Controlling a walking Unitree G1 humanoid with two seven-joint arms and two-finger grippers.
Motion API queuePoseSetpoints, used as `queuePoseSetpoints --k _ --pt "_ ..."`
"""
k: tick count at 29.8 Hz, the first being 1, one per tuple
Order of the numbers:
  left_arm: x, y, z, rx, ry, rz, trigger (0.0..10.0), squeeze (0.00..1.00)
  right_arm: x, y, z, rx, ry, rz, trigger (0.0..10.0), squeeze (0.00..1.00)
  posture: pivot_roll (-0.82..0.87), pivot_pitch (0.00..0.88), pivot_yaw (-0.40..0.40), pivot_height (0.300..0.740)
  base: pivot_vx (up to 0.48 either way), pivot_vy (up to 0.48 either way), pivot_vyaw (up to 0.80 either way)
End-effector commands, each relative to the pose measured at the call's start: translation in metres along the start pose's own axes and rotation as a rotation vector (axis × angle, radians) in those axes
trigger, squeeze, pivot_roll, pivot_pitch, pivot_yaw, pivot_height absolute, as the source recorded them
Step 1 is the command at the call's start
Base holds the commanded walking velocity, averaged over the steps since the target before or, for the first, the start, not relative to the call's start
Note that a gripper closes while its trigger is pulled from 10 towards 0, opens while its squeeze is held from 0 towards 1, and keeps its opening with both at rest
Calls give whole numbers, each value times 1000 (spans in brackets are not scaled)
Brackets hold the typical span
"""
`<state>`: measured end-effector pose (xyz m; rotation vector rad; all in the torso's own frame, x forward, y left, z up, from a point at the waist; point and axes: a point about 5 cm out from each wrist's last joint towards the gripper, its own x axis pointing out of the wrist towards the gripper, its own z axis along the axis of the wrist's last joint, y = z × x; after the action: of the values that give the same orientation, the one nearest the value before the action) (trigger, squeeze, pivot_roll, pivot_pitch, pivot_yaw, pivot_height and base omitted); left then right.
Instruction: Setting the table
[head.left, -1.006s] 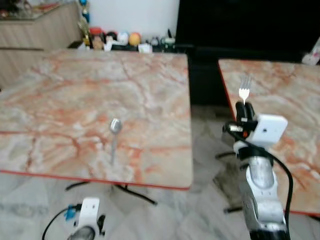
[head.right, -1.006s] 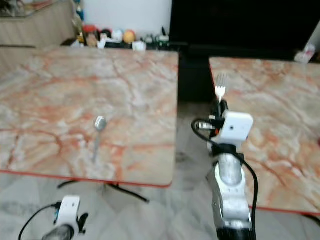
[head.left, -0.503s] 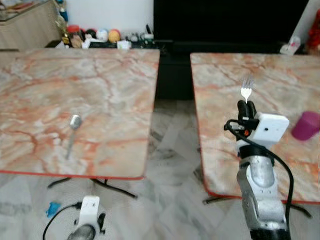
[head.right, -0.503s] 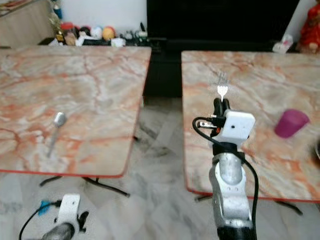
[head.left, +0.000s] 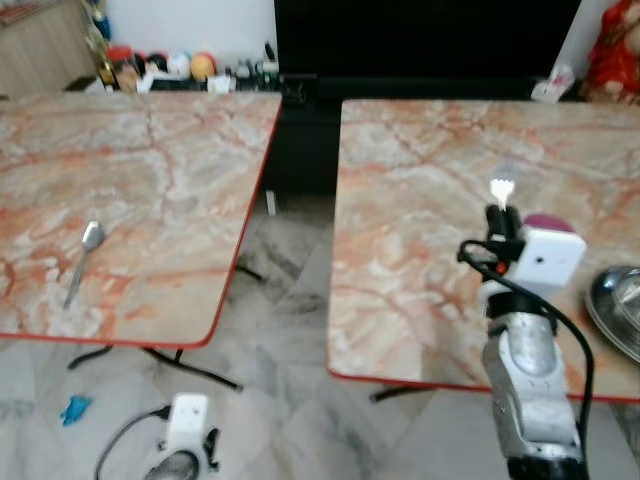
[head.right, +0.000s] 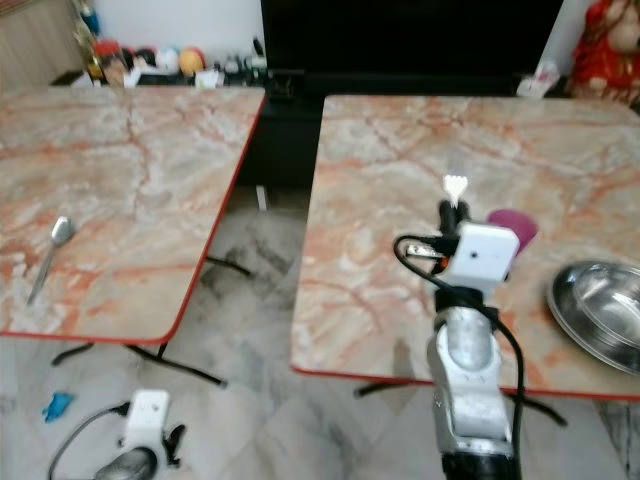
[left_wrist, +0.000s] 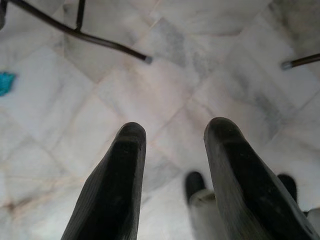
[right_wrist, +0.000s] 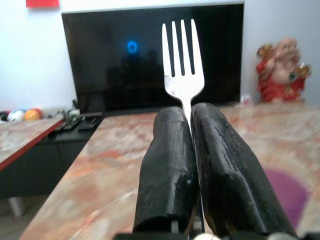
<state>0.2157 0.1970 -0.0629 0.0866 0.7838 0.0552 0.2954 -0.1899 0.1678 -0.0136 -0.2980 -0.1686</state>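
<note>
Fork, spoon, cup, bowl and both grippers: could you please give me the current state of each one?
fork: roughly level, tines forward, clamped in the right gripper
spoon: lying flat on the left table
purple cup: on the right table, partly hidden behind the right wrist
metal bowl: upright on the right table's right side
left gripper: open, hanging low over the floor

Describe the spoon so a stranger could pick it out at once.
Two marble-patterned tables with red edges stand side by side; take the left-hand table. Near its front edge lies a small silver metal spoon, bowl pointing away from the robot. It is the only thing lying on that tabletop, unlike the silver fork clamped roughly level in the right gripper.
</note>
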Motion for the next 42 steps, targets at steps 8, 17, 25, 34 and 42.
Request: queuePoseSetpoints --k 8,17,25,34,42 --pt "-2 10 -6 11 21 23 10000 0 5 5 8 -1 -29 18 10000 0 -40 0 16 740 0 -328 0" --pt "-2 11 -6 14 20 25 10000 0 4 4 6 -3 -23 13 10000 0 -33 0 17 740 0 -326 0" --pt "-1 11 -2 7 14 27 10000 0 6 1 7 -8 -24 7 10000 0 -28 21 14 740 0 -325 0" --pt "-1 12 -2 -3 14 32 10000 0 8 -6 10 -28 -31 -8 10000 0 -29 30 13 740 0 -329 0" --pt "-1 13 -2 -12 16 35 10000 0 10 -11 11 -35 -32 -25 10000 0 -27 35 16 740 0 -152 0"
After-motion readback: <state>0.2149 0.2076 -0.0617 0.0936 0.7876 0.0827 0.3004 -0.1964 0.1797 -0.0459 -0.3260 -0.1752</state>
